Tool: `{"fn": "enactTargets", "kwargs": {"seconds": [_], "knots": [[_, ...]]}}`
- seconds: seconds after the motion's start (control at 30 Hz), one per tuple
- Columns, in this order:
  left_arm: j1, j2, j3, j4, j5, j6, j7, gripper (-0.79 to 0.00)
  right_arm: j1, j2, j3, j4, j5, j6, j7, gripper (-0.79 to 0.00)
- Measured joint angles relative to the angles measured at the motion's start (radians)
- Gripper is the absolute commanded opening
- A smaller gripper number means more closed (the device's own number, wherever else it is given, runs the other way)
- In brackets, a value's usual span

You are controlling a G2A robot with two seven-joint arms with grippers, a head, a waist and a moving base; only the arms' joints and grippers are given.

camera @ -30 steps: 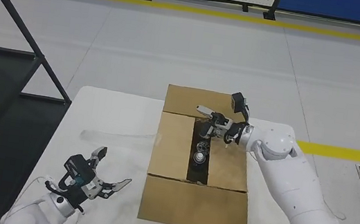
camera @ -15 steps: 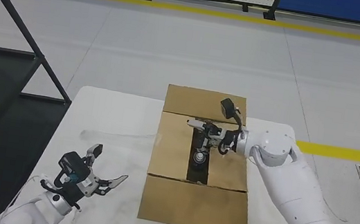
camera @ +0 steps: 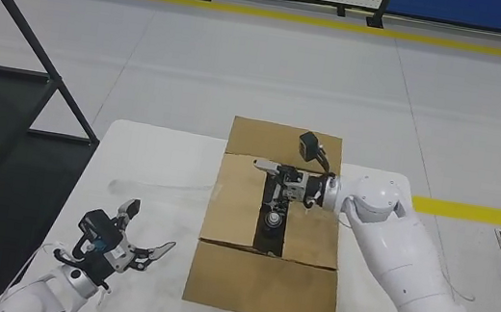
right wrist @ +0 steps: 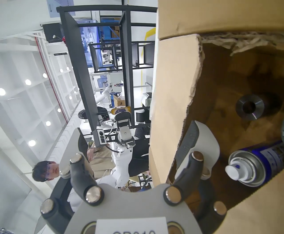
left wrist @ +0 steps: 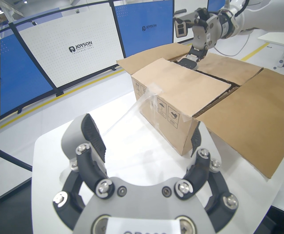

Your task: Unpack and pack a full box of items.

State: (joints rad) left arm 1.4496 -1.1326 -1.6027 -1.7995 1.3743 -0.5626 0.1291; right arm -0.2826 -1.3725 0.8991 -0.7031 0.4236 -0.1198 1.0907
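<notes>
Your right gripper (right wrist: pixel 137 131) straddles the flap (right wrist: pixel 175 88) of the box (camera: pixel 260 289), jaws spread and unclamped, placed to lever it open, spray can (right wrist: pixel 244 166) just past the inner jaw, while your left gripper (left wrist: pixel 142 128) hangs released, box well ahead.

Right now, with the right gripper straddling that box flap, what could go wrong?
1. The right gripper is open astride the ragged-edged brown cardboard flap. Pulling could tear it or drag the whole cardboard box, since the open left gripper hovers over the white table, apart from the box.
2. Its inner finger sits near the blue spray can with a white nozzle; a swing might tip it.
</notes>
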Motion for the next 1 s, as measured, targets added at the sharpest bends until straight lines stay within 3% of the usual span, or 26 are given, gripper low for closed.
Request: {"fn": "enactTargets", "kwargs": {"seconds": [0.2,0.63,0.73,1.0], "knots": [[-0.004,0.002,0.009,0.001,0.004,-0.002,-0.001,0.000,0.011,-0.015,0.011,-0.002,0.059,-0.019,-0.014,0.000],[-0.005,0.004,-0.023,0.021,-0.059,0.049,0.004,0.000,0.039,-0.104,-0.050,-0.012,0.201,0.066,-0.237,0.000],[0.000,0.005,-0.033,0.024,-0.079,0.046,0.002,0.000,0.071,-0.126,-0.099,0.013,0.172,0.099,-0.198,0.000],[0.000,0.005,-0.032,0.024,-0.080,0.044,0.000,0.000,0.075,-0.128,-0.105,0.017,0.157,0.108,-0.181,0.000]]}}
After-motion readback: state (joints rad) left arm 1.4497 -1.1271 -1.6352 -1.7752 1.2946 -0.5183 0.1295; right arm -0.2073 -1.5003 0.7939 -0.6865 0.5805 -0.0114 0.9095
